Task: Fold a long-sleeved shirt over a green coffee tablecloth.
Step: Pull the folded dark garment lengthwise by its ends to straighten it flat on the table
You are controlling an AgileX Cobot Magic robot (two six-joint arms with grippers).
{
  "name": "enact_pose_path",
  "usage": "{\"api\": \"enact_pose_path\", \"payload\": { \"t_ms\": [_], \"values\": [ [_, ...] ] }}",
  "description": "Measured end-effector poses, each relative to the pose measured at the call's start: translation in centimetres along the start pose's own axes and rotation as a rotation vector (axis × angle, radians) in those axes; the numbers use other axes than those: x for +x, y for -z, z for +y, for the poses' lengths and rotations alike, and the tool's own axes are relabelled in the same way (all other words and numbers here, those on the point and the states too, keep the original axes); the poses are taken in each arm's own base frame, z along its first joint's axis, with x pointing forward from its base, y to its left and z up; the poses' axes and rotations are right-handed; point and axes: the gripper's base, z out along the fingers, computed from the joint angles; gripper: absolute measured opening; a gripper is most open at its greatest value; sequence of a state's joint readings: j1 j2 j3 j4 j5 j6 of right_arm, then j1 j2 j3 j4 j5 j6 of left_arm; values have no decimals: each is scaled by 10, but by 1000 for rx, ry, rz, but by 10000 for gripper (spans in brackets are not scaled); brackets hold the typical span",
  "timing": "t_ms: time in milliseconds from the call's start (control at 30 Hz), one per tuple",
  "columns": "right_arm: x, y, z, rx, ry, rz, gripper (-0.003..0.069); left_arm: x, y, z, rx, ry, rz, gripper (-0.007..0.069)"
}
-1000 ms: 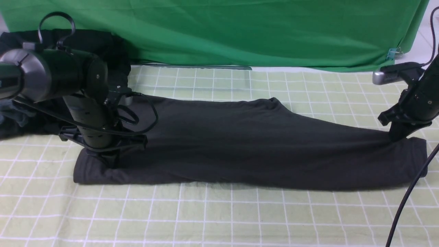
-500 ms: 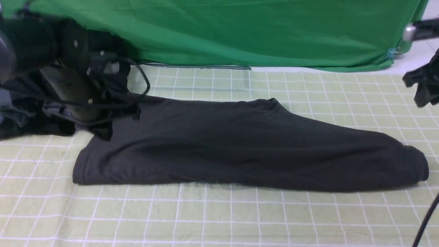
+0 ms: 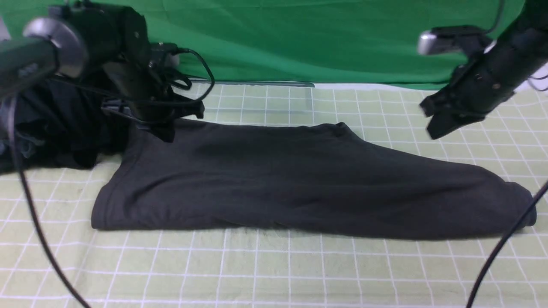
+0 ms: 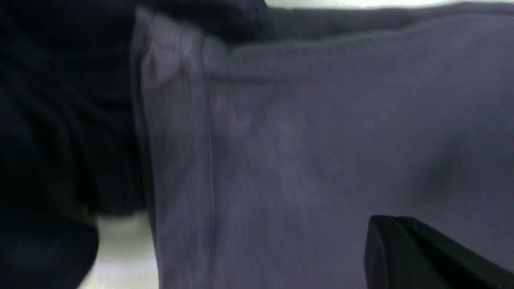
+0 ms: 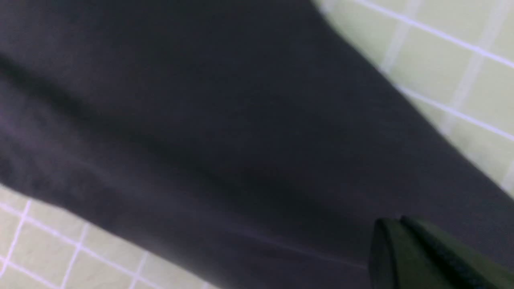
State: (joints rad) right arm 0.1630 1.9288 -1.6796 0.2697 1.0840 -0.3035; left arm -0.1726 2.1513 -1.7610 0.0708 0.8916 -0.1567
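The long-sleeved shirt (image 3: 308, 184) is lying across the green coffee tablecloth (image 3: 274, 265).
You are hovering the left gripper (image 3: 166, 133) and right gripper (image 3: 434, 130) over it, both pinched closed, empty.

so the vivid plain green fabric (image 3: 299, 38) is hanging across the whole back of the worktop, draping in soft folds, with its bottom edge dipping a little lower toward the right. a thin grey strip (image 3: 252, 84) is lying right under that edge near the middle. over on the left a heap of black garments (image 3: 64, 128) is sitting all bunched up in front of the green fabric, and some bluish-grey cloth (image 3: 19, 149) is poking out at the far left.
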Motion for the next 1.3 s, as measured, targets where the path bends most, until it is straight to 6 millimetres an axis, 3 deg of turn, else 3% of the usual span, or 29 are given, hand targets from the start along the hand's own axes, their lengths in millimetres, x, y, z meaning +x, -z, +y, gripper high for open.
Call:
{"api": "enact_pose_path", "payload": {
  "t_ms": [33, 133, 300, 433, 567, 700, 733, 800, 833, 867, 933, 1100, 1233, 1300],
  "values": [
    [0, -1, 1, -1, 3, 3, 0, -1, -2, 1, -1, 1, -1, -4],
    [3, -2, 7, -17, 16, 43, 0, 1, -36, 17, -36, 14, 29, -3],
    [18, 2, 4, 17, 23, 142, 0, -6, -41, 48, -40, 112, -15, -3],
    [33, 11, -2, 56, 0, 171, 0, -8, -35, 68, -53, 156, -32, -3],
    [64, 19, -28, 121, -110, 217, 42, -14, 3, 91, -62, 207, -93, -3],
    [84, 18, -60, 160, -248, 233, 194, -13, 44, 86, -4, 211, -96, -3],
    [84, 18, -61, 162, -255, 231, 206, -12, 46, 85, 1, 205, -87, -3],
    [95, 18, -82, 186, -327, 215, 370, -2, 66, 70, 71, 186, -67, -3],
    [99, 18, -88, 195, -345, 207, 425, 3, 69, 64, 87, 179, -59, -3],
    [100, 18, -90, 196, -350, 205, 435, 6, 70, 61, 92, 174, -54, -3],
    [107, 15, -100, 208, -381, 195, 520, 32, 71, 40, 110, 133, -17, -3],
    [112, -6, -110, 205, -401, 202, 547, 81, 54, 17, 114, 86, 8, -3],
    [111, -34, -117, 165, -430, 206, 542, 109, 29, 21, 86, 107, 56, -3],
    [113, -44, -119, 155, -420, 224, 482, 116, 21, 25, 76, 114, 84, -3]
  ]
}}
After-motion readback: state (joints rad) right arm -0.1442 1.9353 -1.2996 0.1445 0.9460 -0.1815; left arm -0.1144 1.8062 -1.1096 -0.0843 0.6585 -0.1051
